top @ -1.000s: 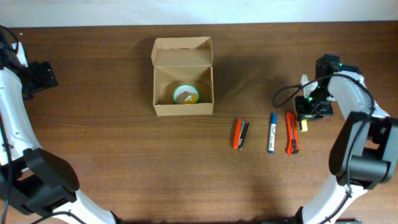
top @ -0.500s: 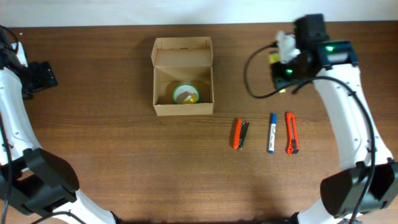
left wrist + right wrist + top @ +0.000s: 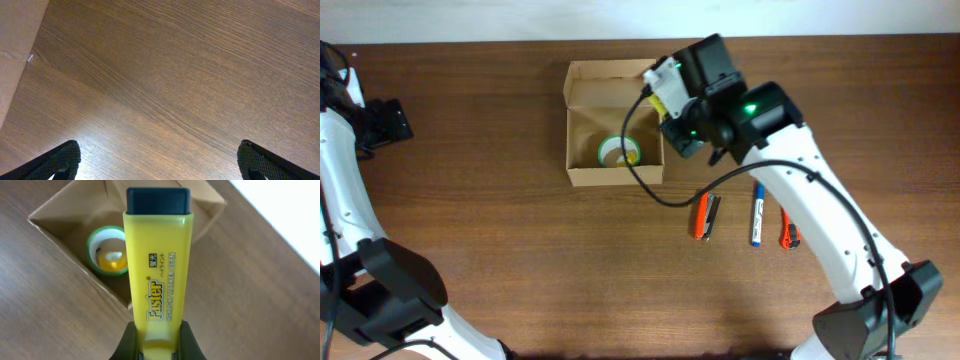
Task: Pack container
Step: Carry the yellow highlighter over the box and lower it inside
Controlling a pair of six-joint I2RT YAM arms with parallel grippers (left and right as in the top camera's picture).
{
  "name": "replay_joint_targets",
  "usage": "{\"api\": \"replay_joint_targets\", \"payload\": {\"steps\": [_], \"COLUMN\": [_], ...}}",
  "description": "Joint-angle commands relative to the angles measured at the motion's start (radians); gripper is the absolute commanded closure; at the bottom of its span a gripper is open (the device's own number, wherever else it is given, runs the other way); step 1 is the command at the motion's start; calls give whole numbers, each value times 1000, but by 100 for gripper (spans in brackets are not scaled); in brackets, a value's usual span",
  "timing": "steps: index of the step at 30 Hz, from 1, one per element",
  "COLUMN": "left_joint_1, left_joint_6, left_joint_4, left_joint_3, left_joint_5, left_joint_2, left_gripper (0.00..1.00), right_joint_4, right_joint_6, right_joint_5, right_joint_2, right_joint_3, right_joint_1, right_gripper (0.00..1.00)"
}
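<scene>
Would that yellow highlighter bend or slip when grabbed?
Probably stiff: the flat yellow plastic highlighter with dark cap juts straight from the right gripper, pinched only at one end. Its glossy faces could be slippery; being flat, it likely won't roll.

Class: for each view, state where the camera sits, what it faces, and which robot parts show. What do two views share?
Overhead: above the table, looking down; both arms show.
Left wrist: on left arm, facing bare wood; left end effector, open, shows.
Right wrist: on right arm, facing the container; right end effector grips a highlighter.
Shared: container and tape roll, in overhead and right wrist.
</scene>
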Motion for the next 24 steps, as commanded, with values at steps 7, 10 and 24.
{"api": "replay_joint_targets", "payload": {"steps": [7,10,24], "left_joint_1": [1,1,1], "left_joint_6": [19,19,19], "left_joint_4": [0,0,0], "left_joint_3": [-9,-9,-9], "left_joint_5": [10,10,10], "left_joint_2": [-7,-7,-7], "left_gripper": [0,0,0], "right_joint_4": [-49,-79,-181], "right_joint_6": [33,42,-250], "right_joint_5": [60,56,-48], "right_joint_2": [244,311,343], "right_joint_3": [126,188,271], "right_joint_1": [11,11,53], "right_gripper": [97,97,97]}}
